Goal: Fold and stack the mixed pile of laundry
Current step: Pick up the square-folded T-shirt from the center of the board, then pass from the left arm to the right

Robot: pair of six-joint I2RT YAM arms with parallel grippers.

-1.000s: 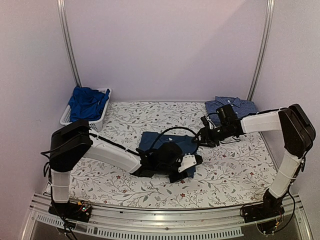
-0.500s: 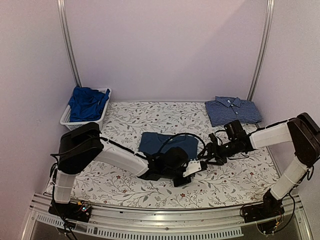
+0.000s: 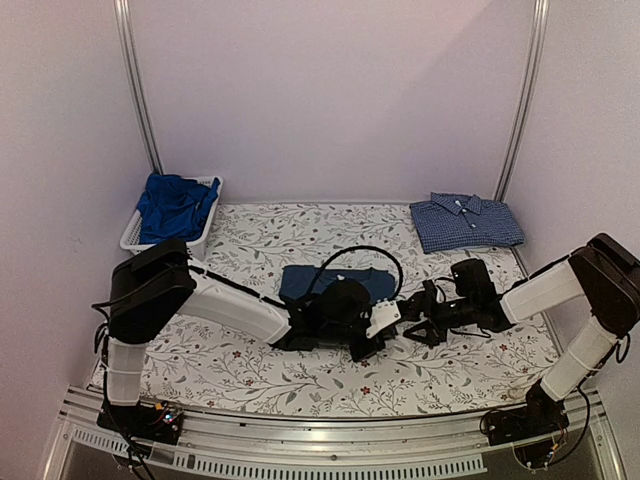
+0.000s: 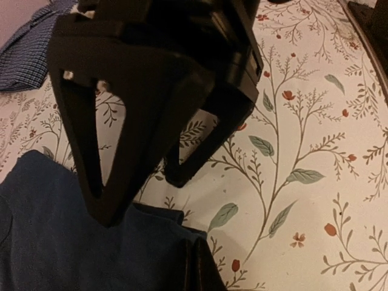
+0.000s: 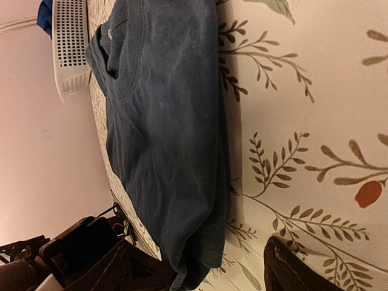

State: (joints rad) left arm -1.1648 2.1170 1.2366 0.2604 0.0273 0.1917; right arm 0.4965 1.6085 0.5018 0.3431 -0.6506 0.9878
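Observation:
A dark navy T-shirt (image 3: pixel 335 283) lies folded at the middle of the table. My left gripper (image 3: pixel 374 334) sits at the shirt's near right corner, and in the left wrist view its fingers (image 4: pixel 197 270) are pressed together on that corner of the navy T-shirt (image 4: pixel 73 242). My right gripper (image 3: pixel 413 327) faces it from the right, low over the table. The right gripper (image 5: pixel 206 273) is open, with the navy T-shirt's (image 5: pixel 163 133) hem corner hanging between its fingers (image 5: pixel 297 267). The checked collared shirt (image 3: pixel 465 222) lies folded at the back right.
A white mesh basket (image 3: pixel 130 240) at the back left holds a bright royal-blue garment (image 3: pixel 175 205). The floral tablecloth (image 3: pixel 470 365) covers the table. The two grippers are very close, the right gripper (image 4: pixel 145 121) filling the upper middle of the left wrist view.
My left gripper has shut at the navy shirt's near right corner. The right arm has come down from near the checked shirt to the navy shirt's right edge, and its jaws have opened wider.

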